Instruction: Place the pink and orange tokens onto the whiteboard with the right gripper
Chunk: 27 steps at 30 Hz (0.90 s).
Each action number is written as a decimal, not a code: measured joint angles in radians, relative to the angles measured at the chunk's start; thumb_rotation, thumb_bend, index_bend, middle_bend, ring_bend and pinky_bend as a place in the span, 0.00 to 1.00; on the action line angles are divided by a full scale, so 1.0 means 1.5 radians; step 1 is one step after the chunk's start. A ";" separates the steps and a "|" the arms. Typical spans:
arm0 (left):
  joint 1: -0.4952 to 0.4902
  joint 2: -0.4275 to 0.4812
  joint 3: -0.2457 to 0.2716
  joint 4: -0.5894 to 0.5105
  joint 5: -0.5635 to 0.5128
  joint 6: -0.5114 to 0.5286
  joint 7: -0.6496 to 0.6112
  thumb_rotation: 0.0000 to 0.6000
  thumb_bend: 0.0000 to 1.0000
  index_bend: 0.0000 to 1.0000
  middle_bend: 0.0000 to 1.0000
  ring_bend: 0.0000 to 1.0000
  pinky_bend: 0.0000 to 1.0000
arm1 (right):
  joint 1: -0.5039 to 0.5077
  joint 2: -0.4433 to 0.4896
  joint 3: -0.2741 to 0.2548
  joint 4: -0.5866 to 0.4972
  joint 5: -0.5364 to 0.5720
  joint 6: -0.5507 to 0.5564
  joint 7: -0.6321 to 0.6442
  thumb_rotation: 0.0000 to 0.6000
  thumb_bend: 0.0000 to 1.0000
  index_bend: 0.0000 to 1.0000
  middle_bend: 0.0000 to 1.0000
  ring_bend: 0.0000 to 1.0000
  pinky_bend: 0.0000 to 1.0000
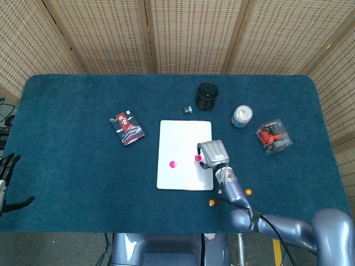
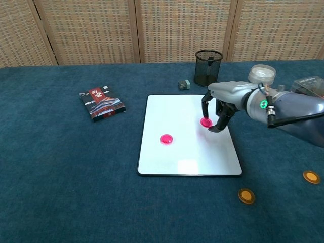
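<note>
We've got our right hand point(image 2: 218, 112) out over the whiteboard point(image 2: 190, 154), fingertips pinching a pink token point(image 2: 206, 122) above the board's right half. In the head view the same token point(image 1: 198, 158) shows at the tips of the hand point(image 1: 212, 153). Whether it touches the board we cannot tell from here.

A second pink token point(image 2: 166, 138) lies flat on the board, left of centre. Two orange tokens wait on the blue cloth: one point(image 2: 246, 196) just below the board's lower right corner, the other point(image 2: 311, 176) well off to the right.

These discs look small, thin, stiff and light, and probably slick, so we judge they want a light pinch across the rim. Squeeze too hard and one may flip or shoot out; on the soft cloth, we'd expect the fingertips to sink a little to get under an edge. On the smooth board a dropped token could skate, so we'd set it down low and flat.

Our left hand point(image 1: 6, 183) sits at the table's far left edge, fingers apart, holding nothing.
</note>
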 measured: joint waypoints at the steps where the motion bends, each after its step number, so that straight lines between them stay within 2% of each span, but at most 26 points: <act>1: 0.000 0.001 0.000 0.000 0.000 0.000 -0.001 1.00 0.00 0.00 0.00 0.00 0.00 | 0.006 -0.007 0.001 0.007 0.007 0.003 -0.008 1.00 0.32 0.34 0.96 1.00 1.00; 3: -0.001 0.002 -0.001 0.001 -0.002 -0.002 -0.005 1.00 0.00 0.00 0.00 0.00 0.00 | 0.016 -0.018 0.002 0.016 0.020 0.013 -0.023 1.00 0.31 0.31 0.96 1.00 1.00; 7: -0.002 0.005 -0.001 0.003 -0.002 -0.005 -0.014 1.00 0.00 0.00 0.00 0.00 0.00 | 0.019 -0.018 -0.004 0.009 0.024 0.030 -0.033 1.00 0.32 0.30 0.96 1.00 1.00; 15: 0.000 0.009 0.001 0.003 0.008 0.001 -0.026 1.00 0.00 0.00 0.00 0.00 0.00 | -0.011 0.027 -0.029 -0.069 -0.004 0.059 -0.018 1.00 0.33 0.30 0.96 1.00 1.00; 22: 0.006 0.010 0.009 0.001 0.029 0.016 -0.024 1.00 0.00 0.00 0.00 0.00 0.00 | -0.097 0.141 -0.101 -0.187 -0.094 0.097 0.048 1.00 0.32 0.33 0.96 1.00 1.00; 27: 0.009 0.008 0.013 0.000 0.039 0.023 -0.017 1.00 0.00 0.00 0.00 0.00 0.00 | -0.162 0.214 -0.155 -0.222 -0.177 0.111 0.140 1.00 0.33 0.35 0.96 1.00 1.00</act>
